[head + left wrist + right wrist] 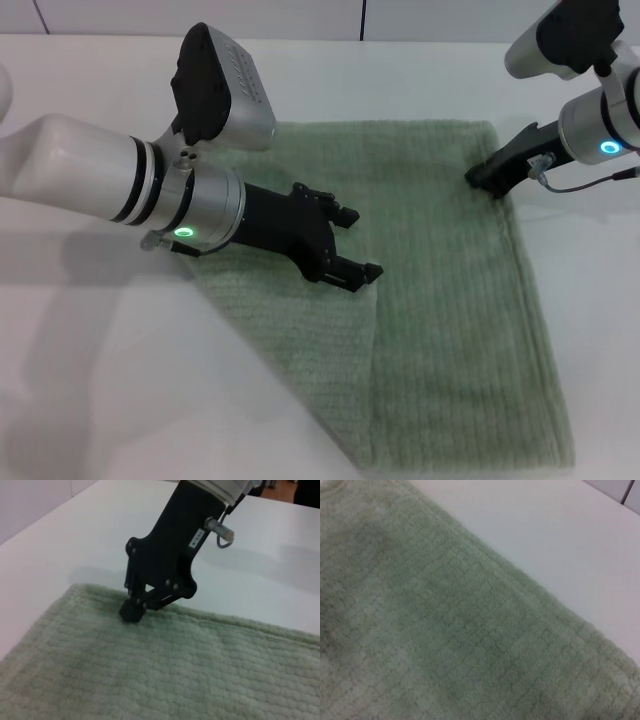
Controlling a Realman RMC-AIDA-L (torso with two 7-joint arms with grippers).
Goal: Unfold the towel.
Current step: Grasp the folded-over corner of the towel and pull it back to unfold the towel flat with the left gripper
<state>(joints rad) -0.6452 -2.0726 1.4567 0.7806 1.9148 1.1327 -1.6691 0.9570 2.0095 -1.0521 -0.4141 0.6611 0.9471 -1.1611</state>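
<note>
The pale sage-green towel (pixel 450 300) lies on the white table (pixel 590 330). A folded layer (pixel 300 350) covers its near left part, with an edge running from my left fingertips to the front hem. My left gripper (pixel 355 242) is open and empty, just above the towel's middle left. My right gripper (pixel 485 183) is at the towel's far right edge, near the corner. In the left wrist view the right gripper (pixel 132 611) stands shut with its tip pressed down on the towel (pixel 150 680). The right wrist view shows only towel (pixel 445 630), table and a bit of wall panel.
Bare white table top (pixel 60 540) surrounds the towel on the far side and on the right. My left arm's large white forearm (pixel 80 170) hides the table and the towel's left side. A wall panel runs along the table's far edge.
</note>
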